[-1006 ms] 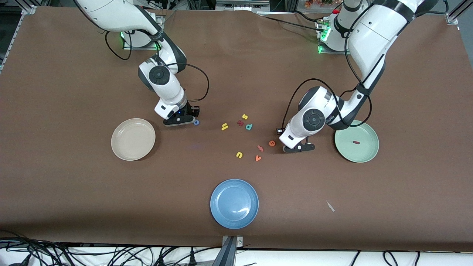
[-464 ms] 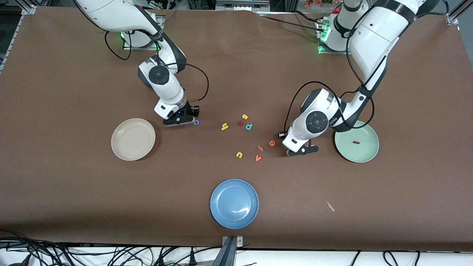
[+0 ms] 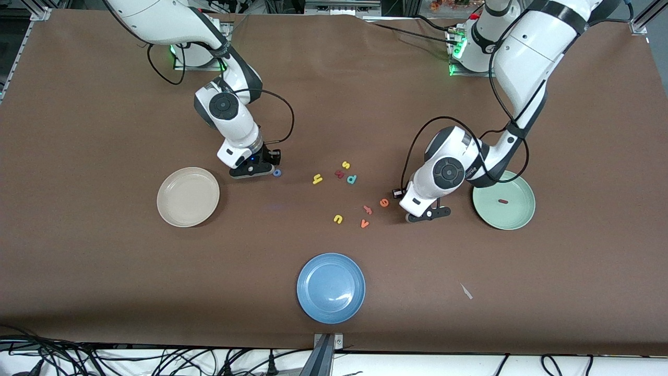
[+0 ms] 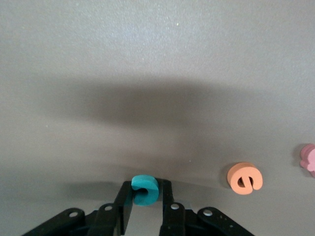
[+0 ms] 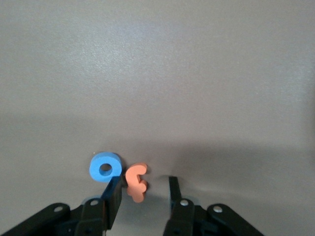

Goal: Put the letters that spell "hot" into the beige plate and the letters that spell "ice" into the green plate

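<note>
Left gripper (image 4: 146, 206) closes on teal c (image 4: 145, 190); green plate (image 3: 522, 219) lies at 3 o'clock; right gripper (image 5: 144, 196), part-open, straddles orange t (image 5: 136, 182)

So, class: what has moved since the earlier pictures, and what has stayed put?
The left gripper, jaws closing on the teal c, has shifted slightly toward the green plate. The right gripper stays beside the blue o, jaws open around the orange t. The dark red i in the green plate, the beige plate and the blue plate are unmoved.
</note>
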Controlling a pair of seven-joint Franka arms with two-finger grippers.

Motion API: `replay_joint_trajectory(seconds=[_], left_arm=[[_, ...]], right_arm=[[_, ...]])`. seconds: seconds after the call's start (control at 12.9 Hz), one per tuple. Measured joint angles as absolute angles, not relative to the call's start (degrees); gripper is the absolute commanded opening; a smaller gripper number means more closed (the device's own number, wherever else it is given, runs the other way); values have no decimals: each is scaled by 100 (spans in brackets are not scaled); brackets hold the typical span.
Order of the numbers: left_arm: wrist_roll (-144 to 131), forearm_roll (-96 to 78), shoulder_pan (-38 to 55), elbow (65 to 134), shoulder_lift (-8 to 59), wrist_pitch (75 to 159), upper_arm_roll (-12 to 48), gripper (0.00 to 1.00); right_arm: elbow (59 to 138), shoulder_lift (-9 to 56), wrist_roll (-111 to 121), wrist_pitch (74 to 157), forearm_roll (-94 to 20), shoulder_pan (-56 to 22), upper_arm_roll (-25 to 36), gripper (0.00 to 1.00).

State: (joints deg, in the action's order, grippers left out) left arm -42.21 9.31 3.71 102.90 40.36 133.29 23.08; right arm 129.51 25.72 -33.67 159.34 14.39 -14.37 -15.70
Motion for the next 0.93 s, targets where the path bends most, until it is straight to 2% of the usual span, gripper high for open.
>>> replay_joint_trajectory(seconds=[0.15,0.23,0.39,0.62,0.77,0.93], left_arm=[[-4221,931,372,10255,4054,13400,2271,3],[-4221,931,373,10239,4056,13402,2265,2],[-4221,931,374,10221,4065,13409,2258,1],[-4215,935,340,10098,4042,13409,2230,2],[-4052,961,194,9944,3839,12997,2230,2],[-3451,972,-134,9883,3475,12226,2222,4]], right_arm=[[13000,2569,-3365,15951,1459,-1431,-1538,45],[13004,2570,-3365,15970,1460,-1428,-1537,44],[13032,2570,-3365,16046,1460,-1425,-1537,41],[13048,2571,-3365,16083,1465,-1418,-1514,28],[13049,2573,-3365,16112,1465,-1416,-1514,23],[13049,2575,-3365,16132,1466,-1416,-1514,15]])
